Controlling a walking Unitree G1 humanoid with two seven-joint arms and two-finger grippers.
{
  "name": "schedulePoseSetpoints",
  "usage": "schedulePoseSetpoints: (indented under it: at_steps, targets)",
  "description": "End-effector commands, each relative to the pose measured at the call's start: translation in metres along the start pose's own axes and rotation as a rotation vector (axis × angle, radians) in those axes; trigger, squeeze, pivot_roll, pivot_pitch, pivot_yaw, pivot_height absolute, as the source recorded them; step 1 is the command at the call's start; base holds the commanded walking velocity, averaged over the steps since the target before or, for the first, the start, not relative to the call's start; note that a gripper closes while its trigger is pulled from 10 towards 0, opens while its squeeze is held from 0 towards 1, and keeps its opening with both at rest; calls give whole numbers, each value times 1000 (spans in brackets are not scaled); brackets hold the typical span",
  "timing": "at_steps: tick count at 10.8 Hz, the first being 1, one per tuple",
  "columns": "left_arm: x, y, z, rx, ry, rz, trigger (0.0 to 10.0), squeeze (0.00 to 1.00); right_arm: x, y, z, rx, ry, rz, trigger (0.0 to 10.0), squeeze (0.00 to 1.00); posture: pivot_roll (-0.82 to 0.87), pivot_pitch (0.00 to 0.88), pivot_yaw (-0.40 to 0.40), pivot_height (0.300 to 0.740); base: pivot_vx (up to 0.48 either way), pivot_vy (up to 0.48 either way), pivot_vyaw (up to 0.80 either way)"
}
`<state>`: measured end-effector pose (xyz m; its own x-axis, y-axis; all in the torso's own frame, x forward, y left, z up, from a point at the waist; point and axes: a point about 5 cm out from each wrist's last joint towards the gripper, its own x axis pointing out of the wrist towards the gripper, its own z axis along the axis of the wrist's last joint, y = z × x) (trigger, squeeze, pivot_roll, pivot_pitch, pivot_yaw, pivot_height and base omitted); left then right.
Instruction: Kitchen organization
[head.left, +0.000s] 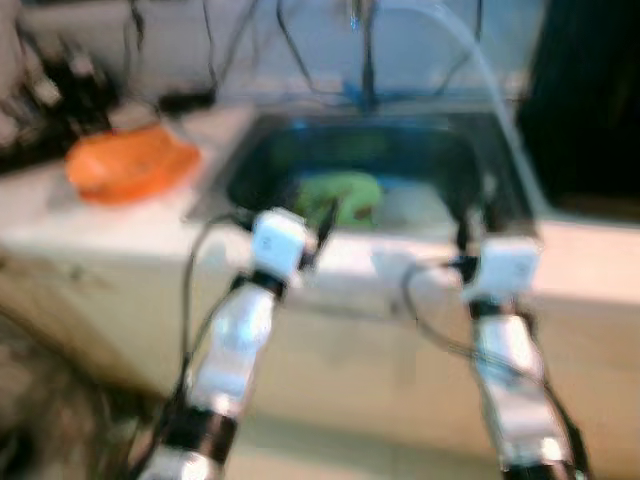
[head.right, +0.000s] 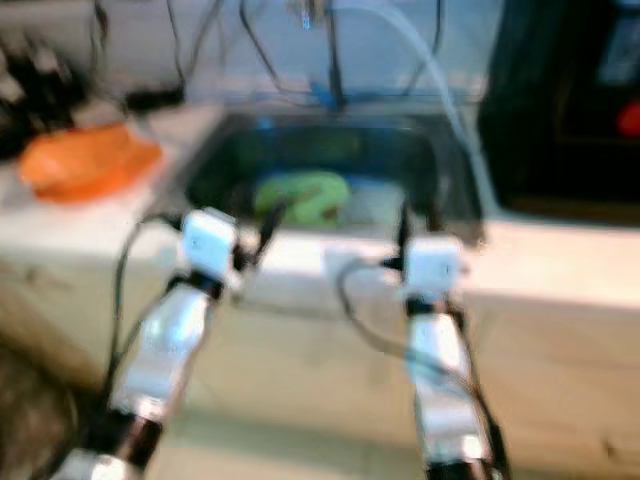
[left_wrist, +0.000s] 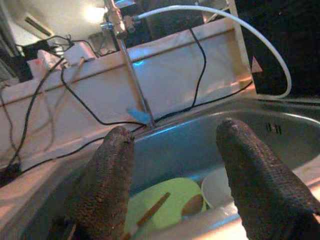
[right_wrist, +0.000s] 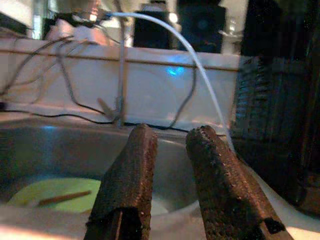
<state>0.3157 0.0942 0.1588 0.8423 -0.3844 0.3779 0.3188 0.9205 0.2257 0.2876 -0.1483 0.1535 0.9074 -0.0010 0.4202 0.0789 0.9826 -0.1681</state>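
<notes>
Head view: both your pincers sit at the sink (head.left: 500, 130) front rim, the green plate (head.left: 340, 195) inside. Left wrist: left pincer (left_wrist: 175, 170) spread wide, empty, chopsticks (left_wrist: 152, 210) on plate. Right wrist: right pincer (right_wrist: 172, 175) slightly parted, empty.

Head stereo pair looking down (blurred), wrist cameras low, all sharing the sink (head.left: 270, 150)
</notes>
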Motion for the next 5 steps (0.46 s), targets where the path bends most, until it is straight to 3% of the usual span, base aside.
schedulePoseSetpoints:
  at_steps: [1,2,5]
  targets:
    - [1,0,3,-7,-16,2,10000,0,1,-1,0,-6,2,-2,10000,0,14,59,130,740,-315,-281,0]
    - [1,0,3,-10,-17,4,10000,0,1,-1,0,-6,3,-1,10000,0,15,58,129,740,-304,-244,0]
    - [1,1,4,-17,-23,10,10000,0,1,-1,-1,-7,4,0,10000,0,14,59,128,740,-293,0,0]
